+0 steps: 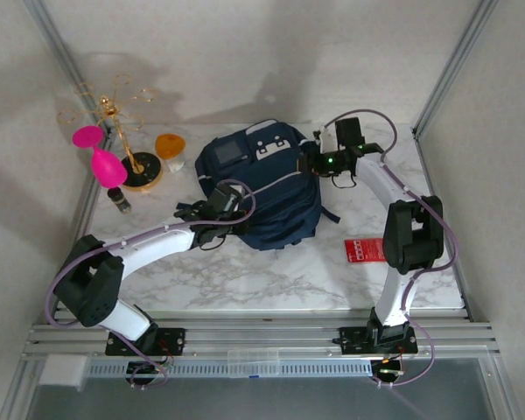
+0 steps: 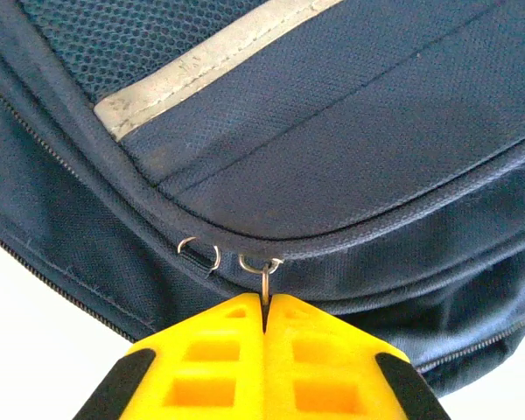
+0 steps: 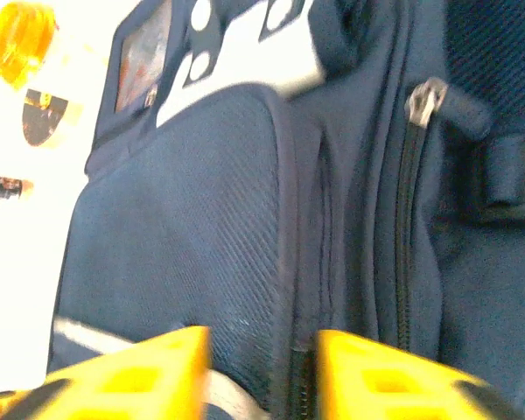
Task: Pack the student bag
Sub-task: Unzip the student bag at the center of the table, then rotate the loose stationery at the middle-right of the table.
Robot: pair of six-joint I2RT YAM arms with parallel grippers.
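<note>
1. Top external view showed the student bag (image 1: 271,197) lying flat on the marble table (image 1: 245,280), between the two claws.
2. The left claw (image 1: 220,206) sat at the bag's left edge, so the bag spread out to its right and ahead of it. The right claw (image 1: 319,164) sat by the bag's upper right side, with the bag to its left.
3. Seen from the left wrist, the left claw was fully closed. Its yellow fingers (image 2: 232,319) were pressed together and pinched a small metal zipper ring (image 2: 264,282) right at their tips.
4. A second ring (image 2: 199,254) hung free on the same seam, just left of the pinched one and just beyond the fingertips. A grey stripe (image 2: 192,74) ran across the navy fabric farther ahead and to the left of that claw.
5. Seen from the right wrist, the picture was blurred. The right claw's fingers stood about half apart and gripped nothing. The bag's side seam ran through the gap in front of them, and whether the tips touched the fabric could not be told.
6. A silver zipper slider (image 3: 423,101) lay ahead and to the right of the right claw, and the white patch (image 3: 245,52) lay far ahead of it.
7. A pink goblet (image 1: 101,159), a gold wire stand (image 1: 127,140) and an orange object (image 1: 169,144) stood beyond and to the left of the left claw. A small dark bottle (image 1: 120,201) lay to its left.
8. A red card (image 1: 365,250) lay on the table behind the right claw, slightly to its right.
</note>
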